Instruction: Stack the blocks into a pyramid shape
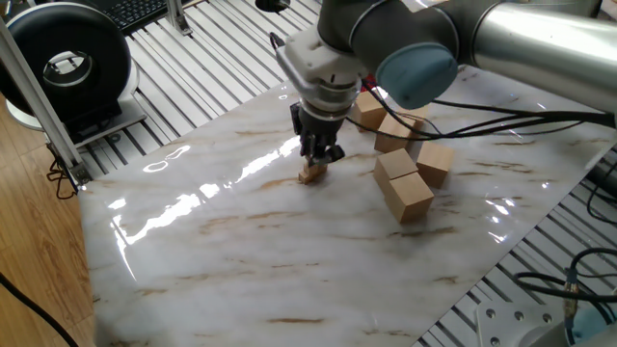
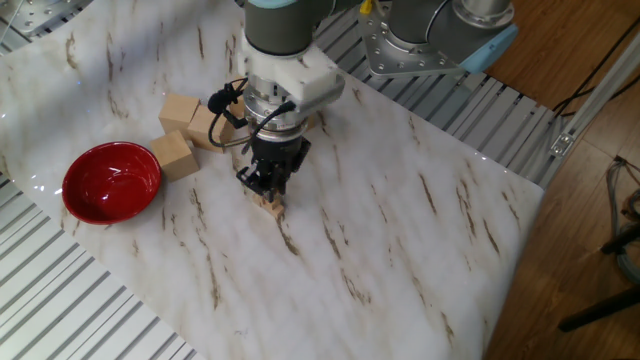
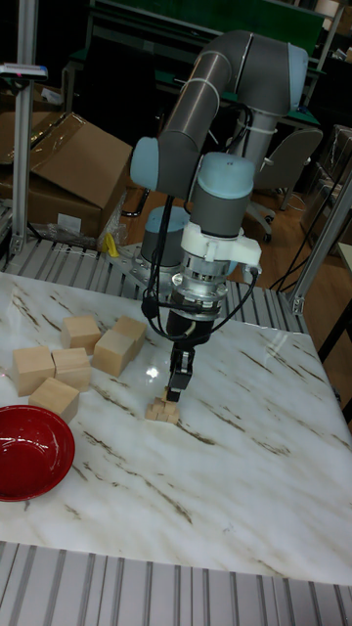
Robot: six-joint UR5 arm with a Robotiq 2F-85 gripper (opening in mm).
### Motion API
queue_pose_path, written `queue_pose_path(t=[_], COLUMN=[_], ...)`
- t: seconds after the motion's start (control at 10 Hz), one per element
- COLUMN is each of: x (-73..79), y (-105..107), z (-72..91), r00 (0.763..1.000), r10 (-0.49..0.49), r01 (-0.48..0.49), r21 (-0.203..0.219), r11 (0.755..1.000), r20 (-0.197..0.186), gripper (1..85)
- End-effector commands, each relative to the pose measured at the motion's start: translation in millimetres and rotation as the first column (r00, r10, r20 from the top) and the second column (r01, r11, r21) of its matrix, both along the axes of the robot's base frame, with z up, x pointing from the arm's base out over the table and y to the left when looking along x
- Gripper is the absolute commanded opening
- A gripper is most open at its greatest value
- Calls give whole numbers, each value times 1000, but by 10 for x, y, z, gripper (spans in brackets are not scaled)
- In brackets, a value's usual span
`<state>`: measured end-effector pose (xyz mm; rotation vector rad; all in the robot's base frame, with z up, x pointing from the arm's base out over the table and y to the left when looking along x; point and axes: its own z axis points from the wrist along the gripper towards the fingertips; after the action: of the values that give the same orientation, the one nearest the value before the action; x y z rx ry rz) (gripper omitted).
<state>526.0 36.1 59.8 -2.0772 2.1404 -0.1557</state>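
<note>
A small stepped pile of tiny tan blocks (image 1: 310,175) (image 2: 272,206) (image 3: 162,413) sits near the middle of the marble table (image 1: 289,260). My gripper (image 1: 315,160) (image 2: 268,191) (image 3: 174,393) leans over the pile with its tips at the top. The fingers stand close together and appear shut on the topmost tiny block. That block is mostly hidden by the fingers. No loose tiny blocks show elsewhere.
Several large pale wooden blocks (image 1: 403,188) (image 2: 180,115) (image 3: 83,333) lie in a group beside the pile. A red bowl (image 2: 112,180) (image 3: 29,452) sits near the table edge. Slatted metal surrounds the marble top, and cables trail from the arm.
</note>
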Motion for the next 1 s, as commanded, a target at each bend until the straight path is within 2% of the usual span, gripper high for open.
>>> queue_pose_path(t=[0.0,0.3,0.9], x=[19,-10,-213], y=[-85,-107,32], z=[58,44,-89], r00=[997,995,997], r10=[81,100,50], r01=[-81,-100,-46], r21=[0,-6,72], r11=[997,995,996], r20=[14,8,-51], gripper=[10,10,10])
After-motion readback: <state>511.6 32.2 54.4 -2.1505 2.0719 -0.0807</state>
